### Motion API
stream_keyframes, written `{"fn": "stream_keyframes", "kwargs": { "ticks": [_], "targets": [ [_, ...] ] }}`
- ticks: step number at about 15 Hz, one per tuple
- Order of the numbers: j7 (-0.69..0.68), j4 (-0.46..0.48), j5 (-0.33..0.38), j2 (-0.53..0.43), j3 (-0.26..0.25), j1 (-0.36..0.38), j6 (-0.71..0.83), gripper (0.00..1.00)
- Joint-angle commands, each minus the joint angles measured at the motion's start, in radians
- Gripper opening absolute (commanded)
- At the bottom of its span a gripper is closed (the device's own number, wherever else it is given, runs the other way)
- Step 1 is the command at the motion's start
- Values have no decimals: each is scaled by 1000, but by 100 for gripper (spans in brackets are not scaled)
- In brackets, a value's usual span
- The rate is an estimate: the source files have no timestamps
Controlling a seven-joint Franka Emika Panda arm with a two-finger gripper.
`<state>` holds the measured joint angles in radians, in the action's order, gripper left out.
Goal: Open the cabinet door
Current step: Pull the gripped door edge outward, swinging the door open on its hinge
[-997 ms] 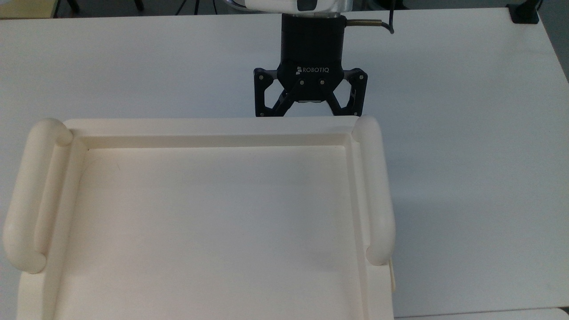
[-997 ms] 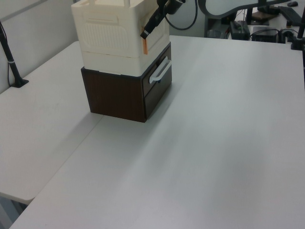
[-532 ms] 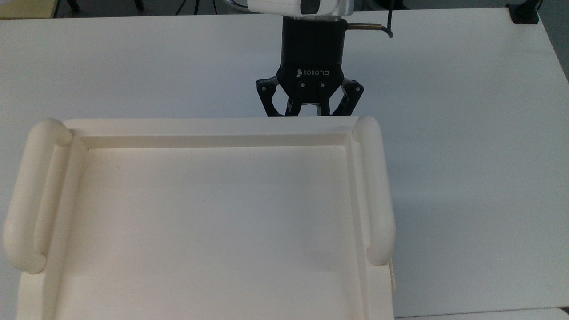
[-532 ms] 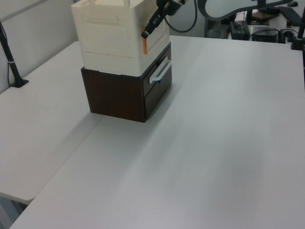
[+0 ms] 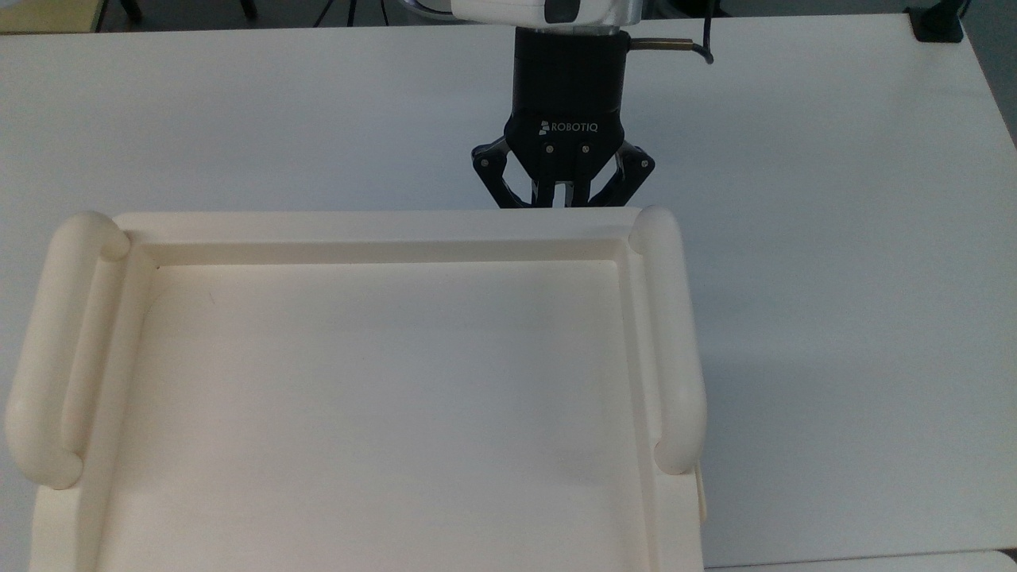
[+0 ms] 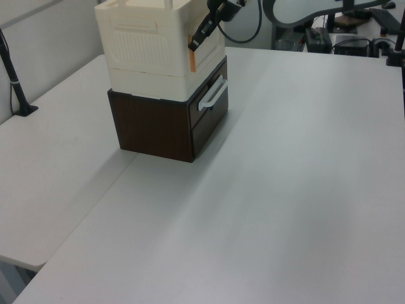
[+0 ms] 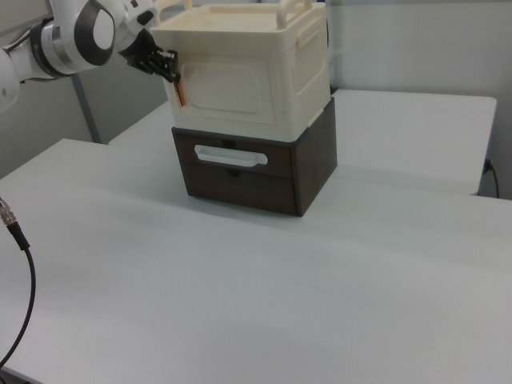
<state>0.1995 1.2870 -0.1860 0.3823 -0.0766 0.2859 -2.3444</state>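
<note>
Close overhead; two far oblique views from opposite sides

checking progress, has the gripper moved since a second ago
Yes. In the top view the gripper has shifted slightly toward the top view's right along the cabinet rim, and its fingers have closed in from wide open.

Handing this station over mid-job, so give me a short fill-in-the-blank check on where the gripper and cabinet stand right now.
1. The cream cabinet sits on top of a dark ____ drawer unit.
2. The gripper is at the cabinet door, beside its ____ strip.
3. The drawer unit's handle is ____ in colour.
4. In the top view, the gripper's fingers are ____.

Missing words: brown; orange; white; shut
</note>
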Motion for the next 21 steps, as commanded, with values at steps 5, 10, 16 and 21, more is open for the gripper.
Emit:
{"fn": "stream_keyframes", "kwargs": {
  "ticks": [5,10,16,21],
  "targets": [
    [-14,43,-9,-98,-15,-7,296,27],
    [-69,38,49,-183,-32,-24,565,97],
    [-140,29,68,-290,-31,-80,674,99],
    [-130,-6,111,-283,-14,-63,604,99]
  ]
}}
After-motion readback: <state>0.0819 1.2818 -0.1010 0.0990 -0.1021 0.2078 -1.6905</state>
